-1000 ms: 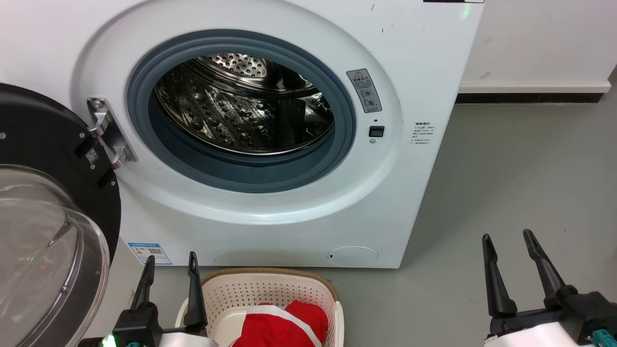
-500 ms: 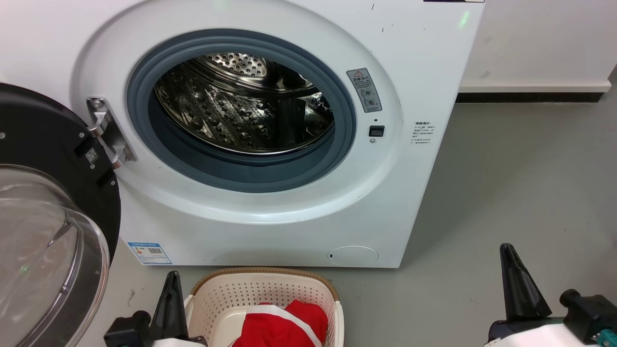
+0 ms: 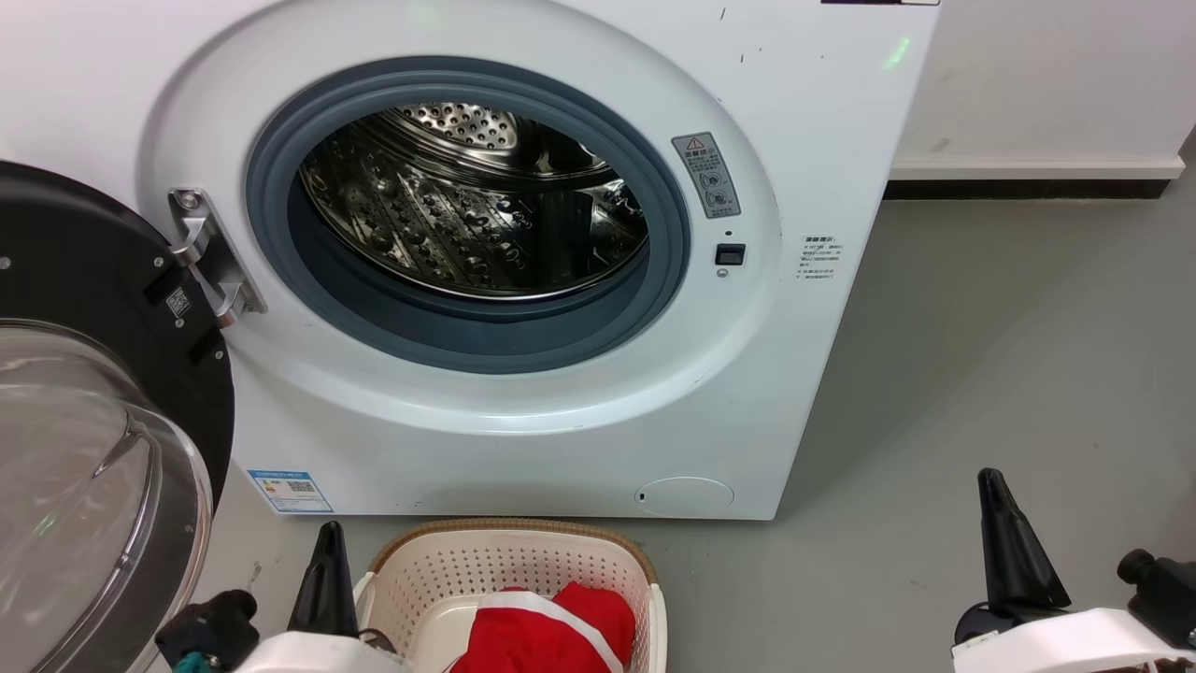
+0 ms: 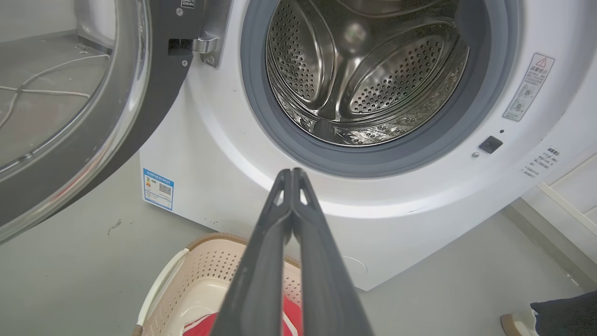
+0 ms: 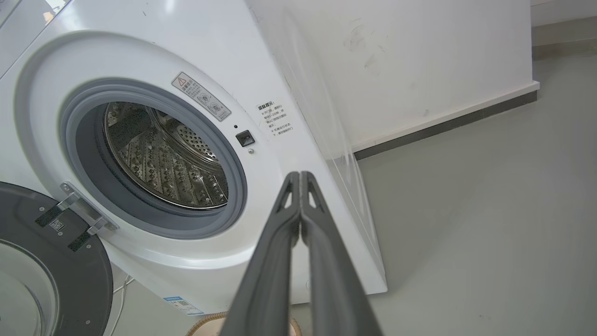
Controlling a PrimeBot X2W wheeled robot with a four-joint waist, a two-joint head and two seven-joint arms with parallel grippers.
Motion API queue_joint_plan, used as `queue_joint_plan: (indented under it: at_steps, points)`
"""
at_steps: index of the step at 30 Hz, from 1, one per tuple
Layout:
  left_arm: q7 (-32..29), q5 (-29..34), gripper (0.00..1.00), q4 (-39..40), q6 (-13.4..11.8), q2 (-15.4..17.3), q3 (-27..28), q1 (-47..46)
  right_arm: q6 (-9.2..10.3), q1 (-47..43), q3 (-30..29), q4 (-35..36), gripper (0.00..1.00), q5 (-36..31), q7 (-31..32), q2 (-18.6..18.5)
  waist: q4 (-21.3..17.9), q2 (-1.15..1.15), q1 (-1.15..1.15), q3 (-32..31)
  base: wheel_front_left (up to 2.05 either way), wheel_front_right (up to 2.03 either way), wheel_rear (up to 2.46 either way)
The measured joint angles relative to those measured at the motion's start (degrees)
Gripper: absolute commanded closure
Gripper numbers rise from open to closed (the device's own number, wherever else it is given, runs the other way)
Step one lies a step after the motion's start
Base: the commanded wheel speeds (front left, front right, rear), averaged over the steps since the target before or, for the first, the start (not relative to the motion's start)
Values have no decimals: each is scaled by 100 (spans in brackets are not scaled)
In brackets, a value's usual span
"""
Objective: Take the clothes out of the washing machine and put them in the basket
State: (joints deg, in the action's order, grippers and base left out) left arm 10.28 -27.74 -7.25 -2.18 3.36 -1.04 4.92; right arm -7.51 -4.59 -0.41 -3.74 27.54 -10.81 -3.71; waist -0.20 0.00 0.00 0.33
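Both pairs of fingers are pinched together on nothing. The clothes lie bunched in the basket, just right of the left gripper and well apart from the right gripper; the washer seems empty, its drum floor partly hidden.

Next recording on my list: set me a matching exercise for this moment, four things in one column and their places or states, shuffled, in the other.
Things:
1. clothes
2. washing machine drum
3. washing machine door
4. left hand

Places or states:
A. swung open
B. shut, holding nothing
C. lying in the basket
D. no fabric visible inside

Pairs: 1-C, 2-D, 3-A, 4-B
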Motion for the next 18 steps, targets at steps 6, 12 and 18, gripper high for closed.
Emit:
queue_joint_plan:
  at_steps: [6, 12, 18]
  points:
    - [-113, -588, 100, -60, 79, 15, 35, -90, 0, 93, -2, -85, 100, 617, 115, -23, 1, 0, 0, -1, 0, 0, 0]
    - [-232, -1141, 100, -108, 170, 22, 84, -198, 0, 148, -14, -175, 100, 1179, 233, -43, 2, 0, 0, -2, 0, 0, 0]
    - [-355, -1658, 100, -157, 242, 34, 116, -284, 1, 243, -30, -244, 100, 1704, 335, -55, 3, 0, 0, -2, 0, 0, 0]
